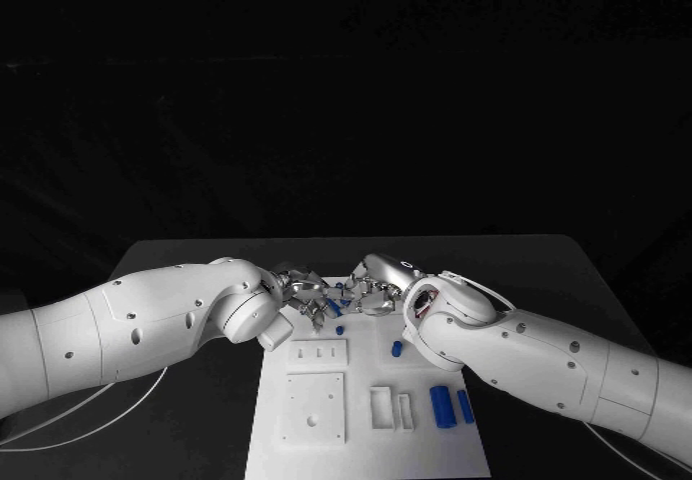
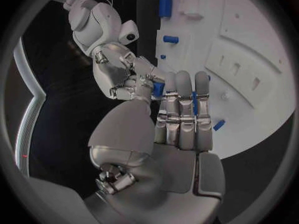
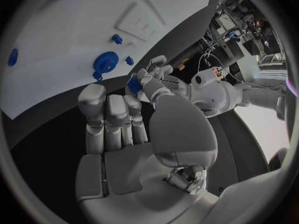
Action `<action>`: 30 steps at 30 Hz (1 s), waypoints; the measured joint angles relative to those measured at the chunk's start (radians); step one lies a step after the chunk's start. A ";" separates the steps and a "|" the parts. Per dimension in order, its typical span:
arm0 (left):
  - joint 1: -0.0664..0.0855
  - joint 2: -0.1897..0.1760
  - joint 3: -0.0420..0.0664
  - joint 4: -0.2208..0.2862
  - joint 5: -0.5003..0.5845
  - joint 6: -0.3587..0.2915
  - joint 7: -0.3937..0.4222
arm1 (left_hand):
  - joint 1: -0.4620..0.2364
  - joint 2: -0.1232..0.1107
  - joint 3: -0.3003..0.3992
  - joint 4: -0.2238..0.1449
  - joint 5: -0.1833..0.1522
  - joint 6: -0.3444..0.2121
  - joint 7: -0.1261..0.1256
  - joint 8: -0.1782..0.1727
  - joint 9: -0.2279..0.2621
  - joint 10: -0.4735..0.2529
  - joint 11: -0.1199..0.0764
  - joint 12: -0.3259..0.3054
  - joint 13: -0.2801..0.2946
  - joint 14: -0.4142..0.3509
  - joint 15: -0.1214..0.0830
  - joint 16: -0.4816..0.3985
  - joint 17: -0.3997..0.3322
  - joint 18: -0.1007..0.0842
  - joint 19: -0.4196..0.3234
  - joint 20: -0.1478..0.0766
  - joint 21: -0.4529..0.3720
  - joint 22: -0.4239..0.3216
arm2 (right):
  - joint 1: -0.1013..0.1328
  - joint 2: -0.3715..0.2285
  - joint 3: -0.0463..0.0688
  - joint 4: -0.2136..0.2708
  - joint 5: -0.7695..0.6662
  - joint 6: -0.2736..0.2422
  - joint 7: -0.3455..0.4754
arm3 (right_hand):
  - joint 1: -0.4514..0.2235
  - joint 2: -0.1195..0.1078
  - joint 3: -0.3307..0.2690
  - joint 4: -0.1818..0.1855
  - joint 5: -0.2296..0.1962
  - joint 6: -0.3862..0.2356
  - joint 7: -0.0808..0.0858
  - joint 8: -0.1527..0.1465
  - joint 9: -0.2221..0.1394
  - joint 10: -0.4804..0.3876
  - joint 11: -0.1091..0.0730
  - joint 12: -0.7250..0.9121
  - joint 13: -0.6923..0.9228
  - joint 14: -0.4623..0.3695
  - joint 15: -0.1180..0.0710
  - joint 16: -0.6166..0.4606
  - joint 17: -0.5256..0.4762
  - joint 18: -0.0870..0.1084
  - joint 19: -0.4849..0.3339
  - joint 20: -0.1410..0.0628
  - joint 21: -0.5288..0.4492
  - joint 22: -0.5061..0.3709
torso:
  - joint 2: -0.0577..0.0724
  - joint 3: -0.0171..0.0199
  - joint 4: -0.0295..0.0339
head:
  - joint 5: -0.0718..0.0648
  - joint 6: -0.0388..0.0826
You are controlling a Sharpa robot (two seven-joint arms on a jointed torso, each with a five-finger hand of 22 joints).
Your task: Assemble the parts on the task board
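Midway through assembly, left hand (image 1: 299,293) and right hand (image 1: 378,285) jointly pinch one blue part (image 2: 158,88) above the task board (image 1: 361,440), where loose pieces (image 1: 451,405) lie unplaced.

Far end of task board (image 1: 368,440) hidden behind both hands, left hand (image 1: 299,290) and right hand (image 1: 378,285). Blue part (image 2: 159,88) between their fingertips mostly covered; which hand grips it unclear.
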 measured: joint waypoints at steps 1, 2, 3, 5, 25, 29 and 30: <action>0.000 0.000 0.000 0.000 0.000 0.001 0.000 | 0.002 0.002 0.008 -0.008 0.013 0.000 0.000 0.000 0.008 -0.001 -0.001 0.000 -0.001 0.000 0.000 0.000 0.001 0.000 0.000 0.000 0.000 0.002 | 0.000 0.000 0.000 0.000 0.000 0.001 0.000 | 0.000 0.000 0.000 0.000 0.000 0.001 0.001 0.000 0.000 0.000 0.000 0.000 0.000 0.000 0.000 0.000 0.000 0.000 0.000 0.000 0.000 0.000 | 0.000 -0.0001 0.0000 | 0.000 0.000; 0.000 0.000 0.000 0.000 0.001 0.002 0.000 | 0.002 0.002 0.015 -0.017 0.025 0.002 0.002 0.000 0.014 -0.002 -0.002 0.000 -0.003 0.000 0.000 0.000 0.002 0.000 0.000 0.000 0.000 0.004 | 0.000 0.000 0.000 0.000 0.000 0.001 0.000 | 0.000 0.000 0.000 0.000 0.000 0.001 0.001 0.000 0.000 0.000 0.000 0.000 0.000 0.000 0.000 0.000 0.000 0.000 0.000 0.000 0.000 0.000 | 0.000 -0.0004 0.0000 | 0.000 0.000; 0.000 0.000 0.000 0.000 0.001 0.003 0.000 | 0.003 0.003 0.020 -0.026 0.037 0.004 0.004 0.001 0.014 -0.003 -0.004 0.000 -0.004 0.000 0.000 0.000 0.002 0.000 0.000 0.000 0.000 0.005 | 0.000 0.000 0.000 0.000 0.000 0.002 0.000 | 0.000 0.000 0.000 0.000 0.000 0.001 0.001 0.000 0.000 0.000 0.000 0.000 0.000 0.000 0.000 0.000 0.000 0.000 0.000 0.000 0.000 0.000 | 0.000 -0.0005 -0.0001 | -0.001 -0.001; 0.000 0.000 0.000 0.000 0.002 0.006 -0.001 | 0.007 -0.001 0.040 -0.049 0.080 0.004 0.004 0.003 0.014 0.000 -0.007 0.000 -0.007 0.000 0.000 0.001 0.004 0.000 -0.004 -0.004 0.001 0.010 | 0.000 0.000 -0.001 0.000 0.000 0.003 0.000 | 0.000 0.000 0.000 0.000 0.000 0.002 0.001 -0.003 0.000 0.000 0.000 0.000 0.000 0.000 0.000 0.000 0.000 0.000 0.000 0.000 0.000 0.000 | 0.000 -0.0005 -0.0003 | -0.001 -0.001; 0.001 -0.003 0.001 -0.003 0.010 0.037 -0.012 | -0.044 -0.004 0.127 -0.108 0.100 -0.006 -0.006 0.006 0.013 -0.002 -0.031 0.124 0.058 -0.009 -0.027 0.138 0.075 0.000 -0.016 -0.027 0.055 0.085 | -0.001 0.001 -0.002 0.001 0.000 0.010 0.001 | 0.003 -0.003 0.001 0.001 -0.001 0.005 -0.002 0.001 0.001 0.000 0.000 0.000 0.000 0.000 0.000 0.000 0.000 0.000 0.000 0.000 0.000 0.001 | 0.001 0.0003 -0.0004 | -0.003 -0.004; 0.001 -0.005 0.001 -0.003 0.010 0.045 -0.014 | -0.059 0.000 0.137 -0.098 0.098 -0.008 -0.008 0.006 0.013 0.000 -0.040 0.187 0.103 -0.018 -0.040 0.202 0.098 0.000 -0.020 -0.039 0.088 0.119 | -0.001 0.002 -0.003 0.001 0.001 0.011 0.002 | 0.003 -0.003 0.001 0.001 -0.001 0.005 -0.003 0.001 0.001 0.000 0.000 0.000 0.000 0.000 0.000 0.000 0.000 0.000 0.000 0.000 0.000 0.001 | 0.001 0.0004 -0.0004 | -0.003 -0.006; 0.001 -0.005 0.001 -0.003 0.010 0.047 -0.015 | -0.060 0.002 0.140 -0.092 0.098 -0.008 -0.008 0.006 0.013 -0.001 -0.040 0.201 0.115 -0.023 -0.041 0.216 0.100 0.000 -0.023 -0.041 0.095 0.128 | -0.001 0.002 -0.003 0.001 0.001 0.012 0.003 | 0.003 -0.003 0.001 0.001 -0.001 0.005 -0.003 0.001 0.001 0.000 0.000 0.000 0.000 0.000 0.000 0.000 0.000 0.000 0.000 0.000 0.000 0.001 | 0.001 0.0004 -0.0004 | -0.004 -0.006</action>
